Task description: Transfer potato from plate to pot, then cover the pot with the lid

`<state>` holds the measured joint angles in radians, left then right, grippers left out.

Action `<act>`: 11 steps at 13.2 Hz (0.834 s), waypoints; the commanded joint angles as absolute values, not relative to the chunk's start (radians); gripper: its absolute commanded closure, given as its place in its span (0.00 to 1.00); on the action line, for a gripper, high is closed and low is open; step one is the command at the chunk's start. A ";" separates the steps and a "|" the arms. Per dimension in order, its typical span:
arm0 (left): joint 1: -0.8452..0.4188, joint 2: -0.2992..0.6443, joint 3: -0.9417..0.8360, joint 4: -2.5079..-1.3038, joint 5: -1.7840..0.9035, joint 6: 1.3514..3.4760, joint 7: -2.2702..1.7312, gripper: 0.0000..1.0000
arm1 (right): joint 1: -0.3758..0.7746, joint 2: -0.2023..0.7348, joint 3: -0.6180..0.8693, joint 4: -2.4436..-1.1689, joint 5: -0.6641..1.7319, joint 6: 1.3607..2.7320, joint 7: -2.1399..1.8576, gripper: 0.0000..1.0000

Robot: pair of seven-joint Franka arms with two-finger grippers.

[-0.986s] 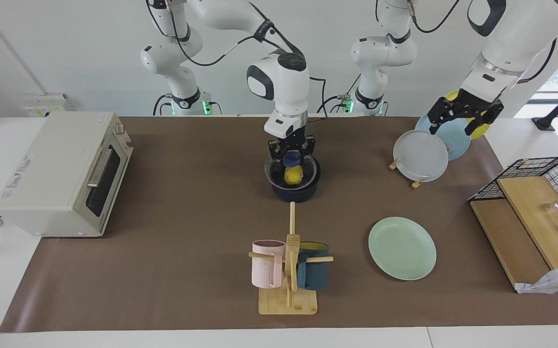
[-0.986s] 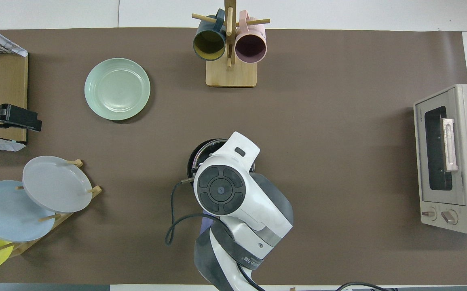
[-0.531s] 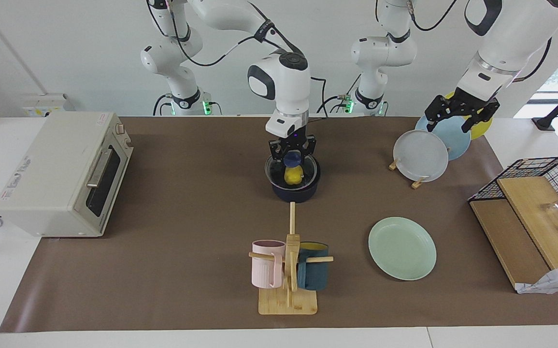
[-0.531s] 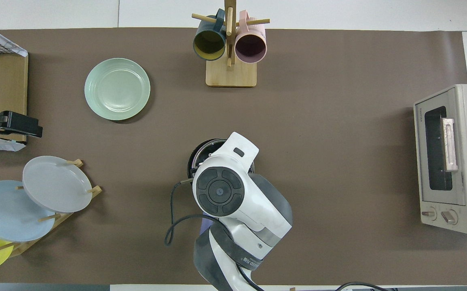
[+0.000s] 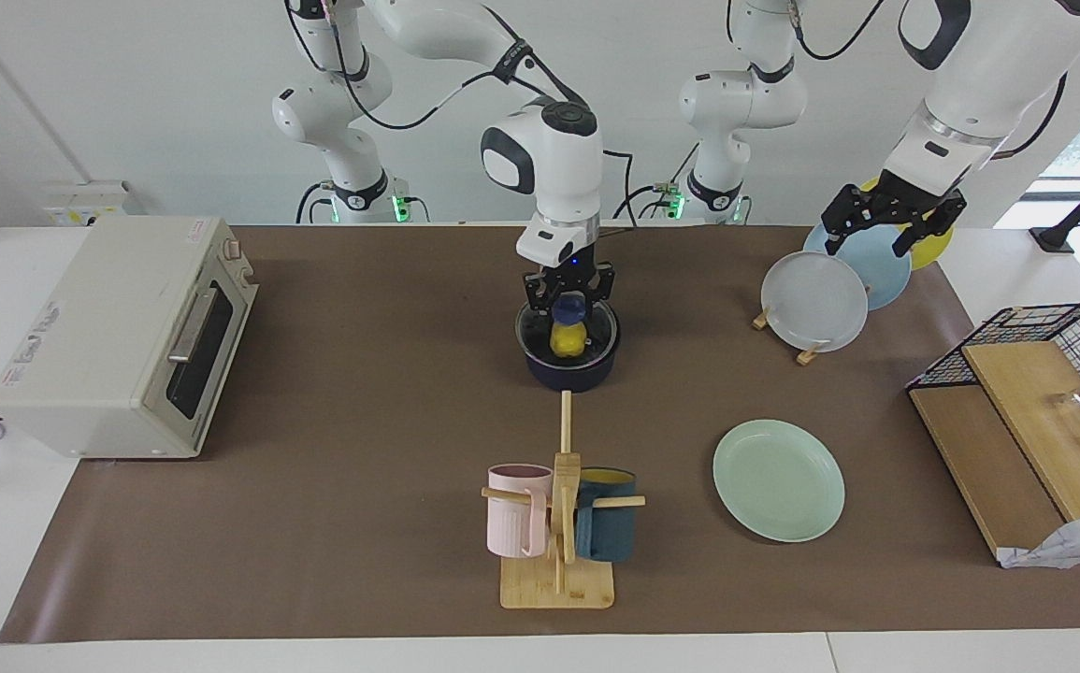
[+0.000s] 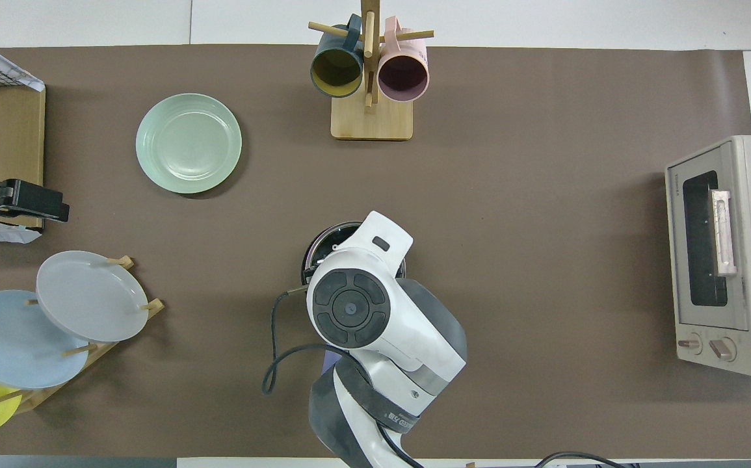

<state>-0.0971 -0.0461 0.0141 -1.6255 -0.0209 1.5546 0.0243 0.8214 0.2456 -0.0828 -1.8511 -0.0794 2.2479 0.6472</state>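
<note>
The dark navy pot (image 5: 569, 372) stands mid-table, nearer to the robots than the mug rack, with the yellow potato (image 5: 568, 342) inside it. The clear glass lid (image 5: 596, 327) lies level at the pot's rim, and the potato shows through it. My right gripper (image 5: 568, 301) comes straight down from above and is shut on the lid's blue knob. In the overhead view the right arm covers all but a sliver of the pot (image 6: 322, 242). The mint-green plate (image 5: 778, 479) (image 6: 188, 143) lies empty toward the left arm's end. My left gripper (image 5: 881, 234) (image 6: 37, 203) hangs open over the plate rack, holding nothing.
A plate rack (image 5: 815, 299) holds grey, light blue and yellow plates. A wooden mug rack (image 5: 558, 523) carries a pink and a teal mug. The toaster oven (image 5: 128, 336) stands at the right arm's end, and a wire basket with wooden boards (image 5: 1026, 374) at the left arm's end.
The right gripper with the lid has shifted slightly toward the left arm's end over the pot. The left gripper has stayed still over the plate rack.
</note>
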 commanded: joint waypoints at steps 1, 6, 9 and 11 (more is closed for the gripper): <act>-0.097 -0.072 0.015 -1.652 -0.005 1.555 0.029 0.00 | 0.824 0.287 -0.081 -1.842 -0.092 2.284 0.673 1.00; -0.092 -0.072 0.015 -1.652 -0.005 1.555 0.029 0.00 | 0.825 0.288 -0.080 -1.835 -0.086 2.280 0.692 1.00; -0.089 -0.072 0.015 -1.652 -0.005 1.554 0.029 0.00 | 0.824 0.288 -0.080 -1.827 -0.075 2.269 0.693 1.00; -0.087 -0.072 0.017 -1.652 -0.005 1.551 0.025 0.00 | 0.821 0.290 -0.080 -1.812 -0.075 2.253 0.692 1.00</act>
